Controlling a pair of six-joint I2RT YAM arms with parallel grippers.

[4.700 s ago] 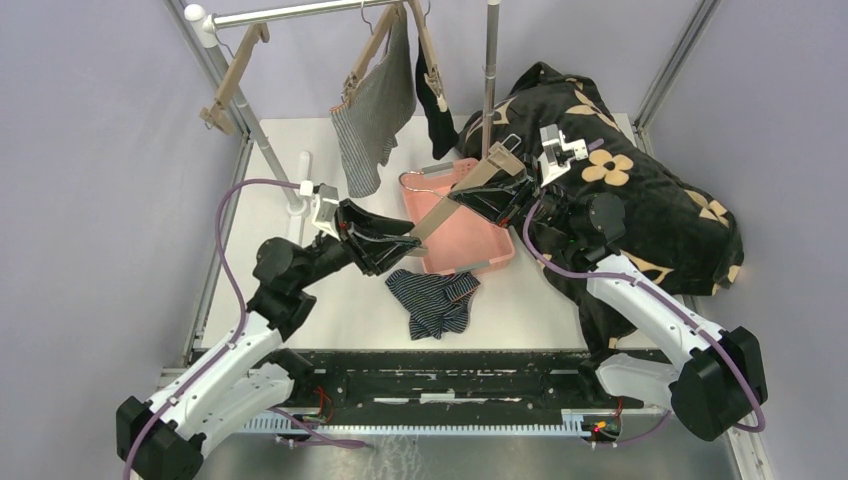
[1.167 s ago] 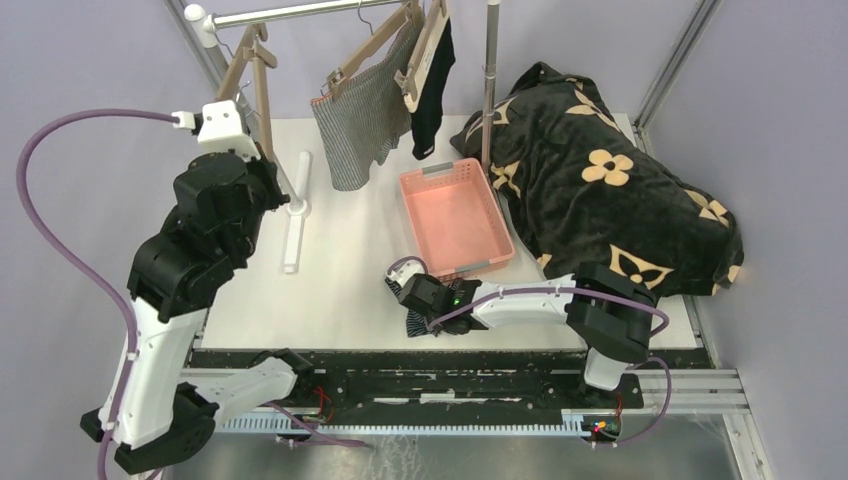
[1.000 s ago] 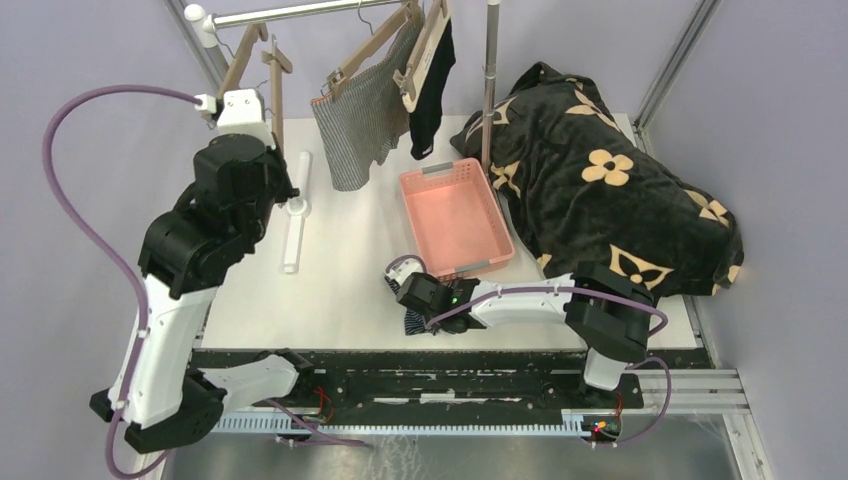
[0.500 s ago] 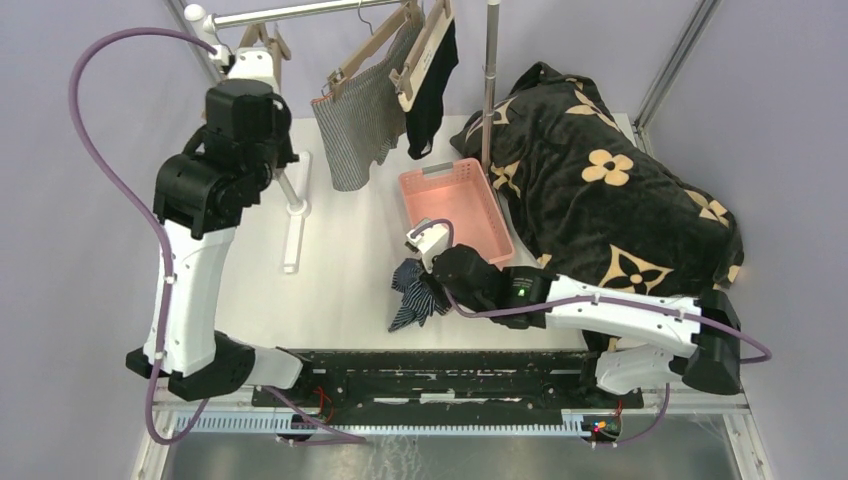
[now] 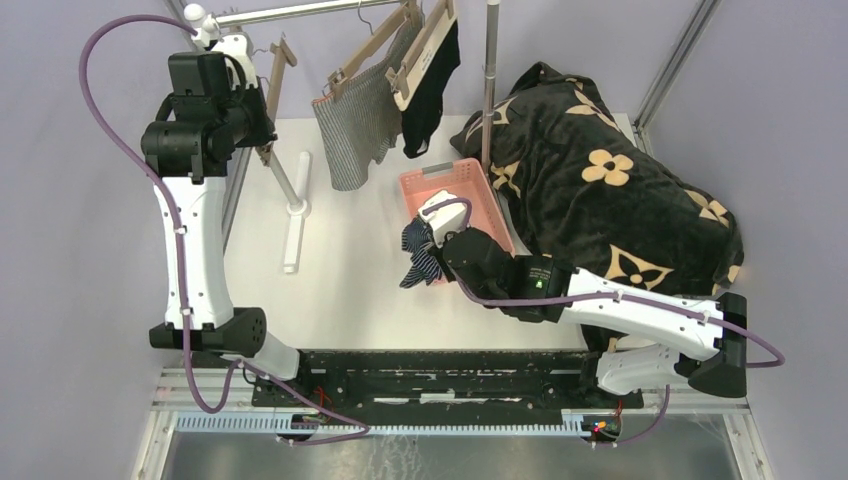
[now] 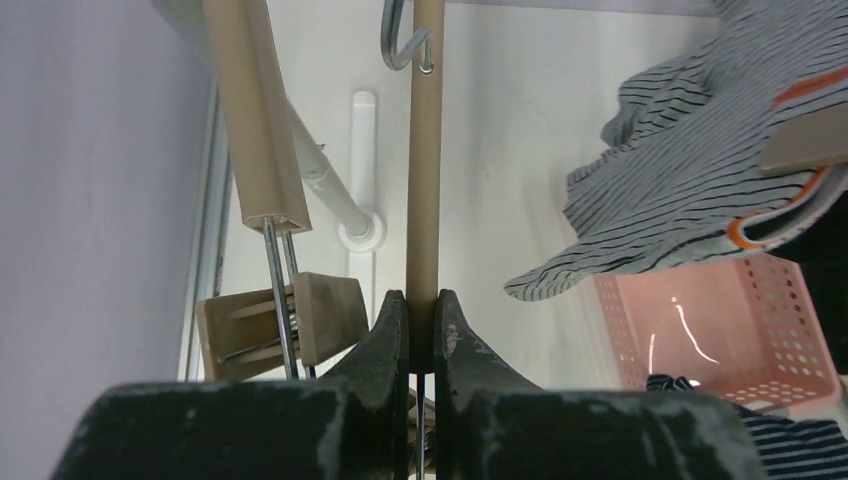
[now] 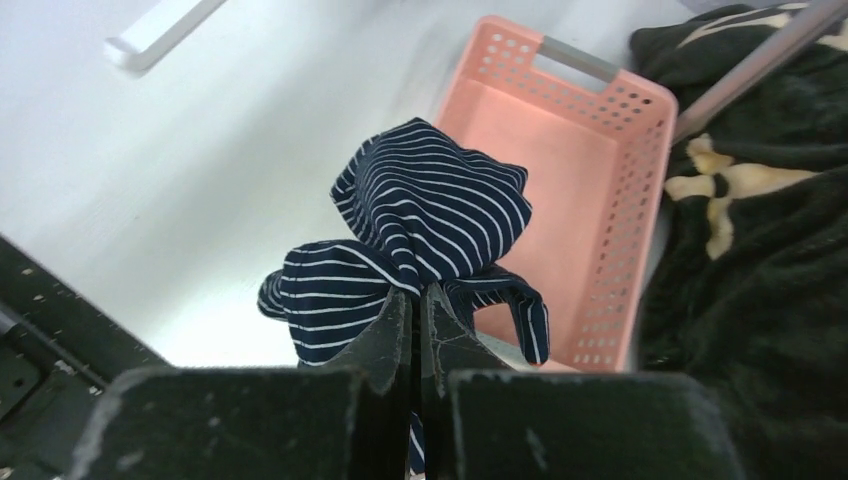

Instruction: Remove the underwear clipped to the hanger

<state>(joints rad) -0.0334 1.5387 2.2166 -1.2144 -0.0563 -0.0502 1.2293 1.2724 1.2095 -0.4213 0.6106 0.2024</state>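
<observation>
My right gripper (image 7: 414,305) is shut on the navy striped underwear (image 7: 430,220) and holds it bunched above the table, beside the near left corner of the pink basket (image 7: 560,170). From above, the underwear (image 5: 415,262) hangs from this gripper (image 5: 425,243). My left gripper (image 6: 421,320) is shut on the bar of an empty wooden hanger (image 6: 422,200), high up by the rail (image 5: 300,12). From above, the gripper (image 5: 266,120) and hanger (image 5: 277,70) are at the top left. The grey striped underwear (image 5: 355,125) and the black underwear (image 5: 432,90) hang clipped to two other hangers.
The pink basket (image 5: 480,215) sits mid-table. The big black blanket with tan flowers (image 5: 620,190) covers the right side. The rack's white foot (image 5: 295,210) lies on the left, and a vertical pole (image 5: 490,70) stands behind the basket.
My right gripper has lifted the navy underwear off the table and carried it back towards the basket. My left arm has risen with the empty hanger up to the rail.
</observation>
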